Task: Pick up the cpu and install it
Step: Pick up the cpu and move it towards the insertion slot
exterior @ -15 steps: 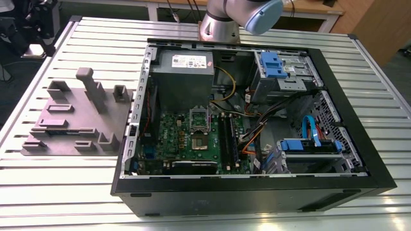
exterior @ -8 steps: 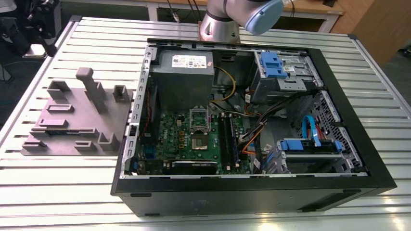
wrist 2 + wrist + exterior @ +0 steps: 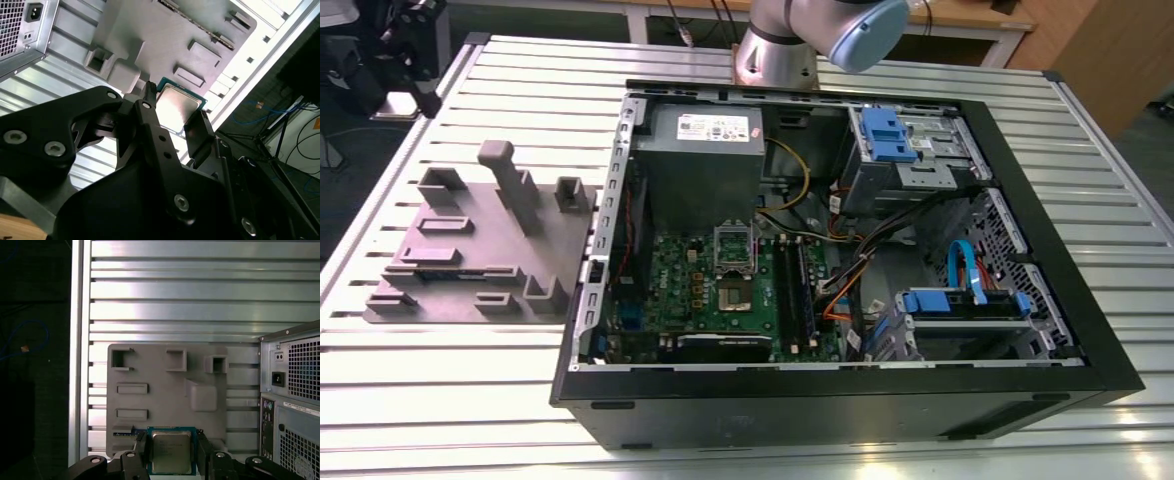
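The cpu (image 3: pixel 171 459) — clamped on two sides by the closed pincer (image 3: pixel 171 447) — hangs above the grey fixture plate (image 3: pixel 165 390).

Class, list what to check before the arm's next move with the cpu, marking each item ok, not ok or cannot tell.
1. cpu held in the gripper by two opposite edges: ok.
2. cpu sits square in the grip, in the first wrist view: ok.
3. Case side open, green motherboard exposed: ok.
4. Socket frame open to receive it: cannot tell.
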Controlling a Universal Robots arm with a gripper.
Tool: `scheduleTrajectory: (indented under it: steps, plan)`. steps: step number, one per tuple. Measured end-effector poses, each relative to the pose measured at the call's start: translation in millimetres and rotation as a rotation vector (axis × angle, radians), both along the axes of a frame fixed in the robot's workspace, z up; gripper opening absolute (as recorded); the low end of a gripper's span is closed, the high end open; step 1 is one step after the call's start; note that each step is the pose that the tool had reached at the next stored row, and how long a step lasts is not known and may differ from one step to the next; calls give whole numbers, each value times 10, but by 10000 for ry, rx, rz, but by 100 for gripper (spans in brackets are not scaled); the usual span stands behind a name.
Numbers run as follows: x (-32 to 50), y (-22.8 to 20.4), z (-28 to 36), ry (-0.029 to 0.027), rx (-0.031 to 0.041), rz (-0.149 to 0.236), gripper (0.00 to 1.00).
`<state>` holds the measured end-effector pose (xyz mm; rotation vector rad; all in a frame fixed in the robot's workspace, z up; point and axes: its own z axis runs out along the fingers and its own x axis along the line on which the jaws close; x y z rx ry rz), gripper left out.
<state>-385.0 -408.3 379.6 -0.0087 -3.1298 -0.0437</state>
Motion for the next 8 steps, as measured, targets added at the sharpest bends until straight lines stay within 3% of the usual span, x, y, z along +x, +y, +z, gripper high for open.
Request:
scheduleTrajectory:
  steps: [8]
  plan:
    - [38,0,0,-1,-1,0,47]
